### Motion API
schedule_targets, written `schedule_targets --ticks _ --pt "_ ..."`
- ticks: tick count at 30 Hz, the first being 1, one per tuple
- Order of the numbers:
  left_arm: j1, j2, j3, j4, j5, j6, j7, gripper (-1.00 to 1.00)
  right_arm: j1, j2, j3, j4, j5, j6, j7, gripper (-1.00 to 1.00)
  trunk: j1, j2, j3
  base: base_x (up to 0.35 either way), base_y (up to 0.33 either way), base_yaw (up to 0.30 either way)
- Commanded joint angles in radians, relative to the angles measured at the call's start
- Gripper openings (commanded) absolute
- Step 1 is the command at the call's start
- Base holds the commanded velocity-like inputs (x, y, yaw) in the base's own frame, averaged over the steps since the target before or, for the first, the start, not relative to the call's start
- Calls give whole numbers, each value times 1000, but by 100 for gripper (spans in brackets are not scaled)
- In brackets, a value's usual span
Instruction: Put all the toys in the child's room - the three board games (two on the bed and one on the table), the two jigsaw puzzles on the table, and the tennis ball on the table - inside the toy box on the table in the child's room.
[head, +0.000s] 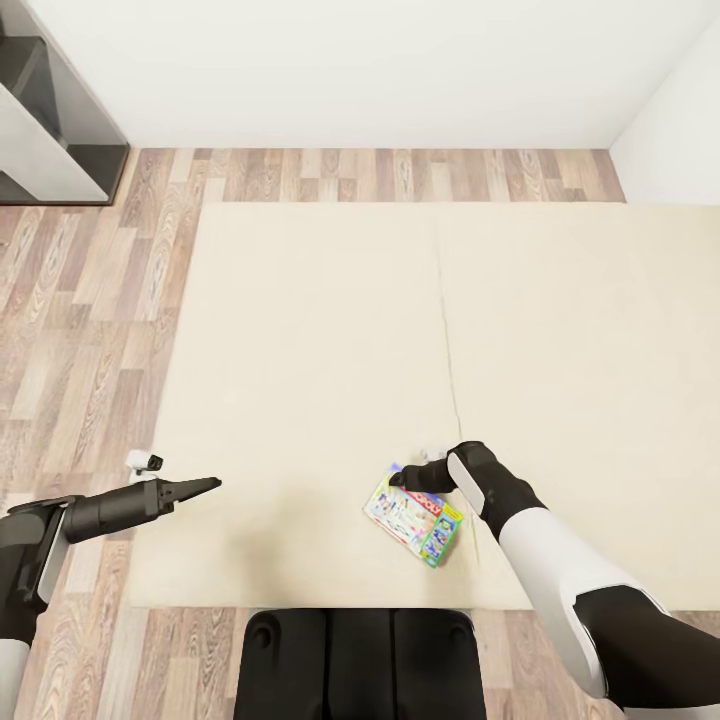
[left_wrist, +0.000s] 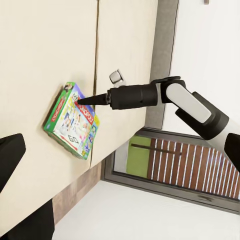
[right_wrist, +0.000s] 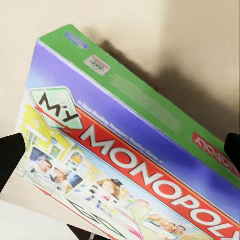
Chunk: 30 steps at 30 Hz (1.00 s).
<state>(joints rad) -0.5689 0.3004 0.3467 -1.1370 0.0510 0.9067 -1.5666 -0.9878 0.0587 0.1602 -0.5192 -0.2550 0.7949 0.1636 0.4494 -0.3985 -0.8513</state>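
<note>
Closest to the head camera, the robot's dark base sits at the near edge of the bed, a plain beige mattress with a seam running away from the robot.

Right arm: it reaches over the near part of the mattress to the board game, a white-blue printed box with a green edge, marked "My Monopoly" in the right wrist view. The box lies on the mattress just right of centre, close to the near edge. The right pincer is at the far edge of the box. In the left wrist view its fingers are seen edge-on over the box's upper edge. The jaws are spread wide open, not closed on the box.

Left arm: it is extended at the left corner of the bed. The left pincer points toward the box from well apart and holds nothing. Its fingers appear spread in the left wrist view.

Beyond the bed: wood-plank floor, a dark shelf unit at far left, and a white wall.
</note>
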Motion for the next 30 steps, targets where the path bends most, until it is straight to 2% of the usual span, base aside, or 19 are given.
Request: schedule_targets --ticks 1,11,30 --pt "0 0 0 0 -1 11 -4 100 0 0 3 -1 -1 4 1 100 1 -2 -1 0 68 0" --pt "0 0 0 0 0 11 -4 100 0 0 2 -1 -2 3 1 100 1 -2 -1 0 73 0" --pt "0 1 0 0 1 11 -4 100 3 -1 5 -29 8 0 -8 100 1 -2 -1 0 3 0"
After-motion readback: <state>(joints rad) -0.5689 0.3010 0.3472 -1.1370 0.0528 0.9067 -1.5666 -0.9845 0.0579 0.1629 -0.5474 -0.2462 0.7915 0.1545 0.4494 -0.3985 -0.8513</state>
